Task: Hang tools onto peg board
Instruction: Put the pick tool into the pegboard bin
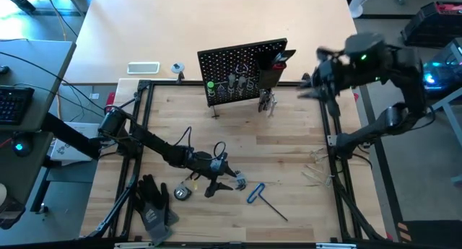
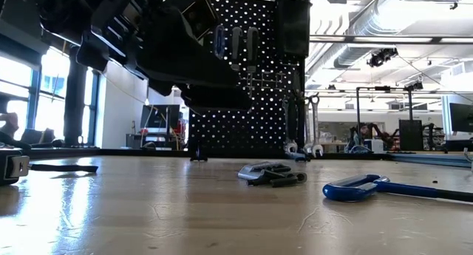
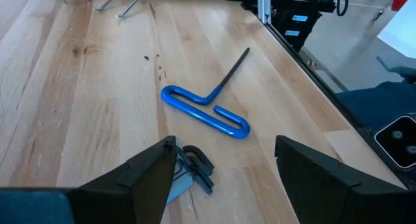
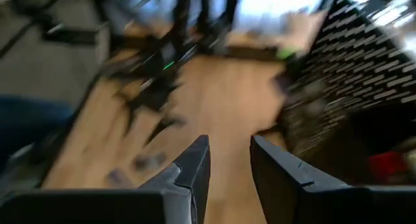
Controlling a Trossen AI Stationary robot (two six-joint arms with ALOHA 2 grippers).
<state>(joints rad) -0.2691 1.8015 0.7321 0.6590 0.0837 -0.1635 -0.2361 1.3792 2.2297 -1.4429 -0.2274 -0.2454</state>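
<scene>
The left gripper (image 3: pixel 224 169) hangs low over the wooden worktop (image 1: pixel 289 148) with its fingers spread wide and nothing in them. Just under it lies the grey folding hex key set. Just beside it, a bit farther out, lies the blue-handled hex key (image 3: pixel 207 110).

The hex key looks light and stiff. Its thin steel rod would slip, so I think the fat blue loop is the best place to hold it. The folding set looks more compact, and its keys may swing out if only one is pinched.

The peg board (image 1: pixel 242 68) stands upright at the back of the worktop, and some tools hang on it already. The right gripper (image 4: pixel 229 160) is up in the air near the board. Its fingers stand a little apart and nothing is between them.
</scene>
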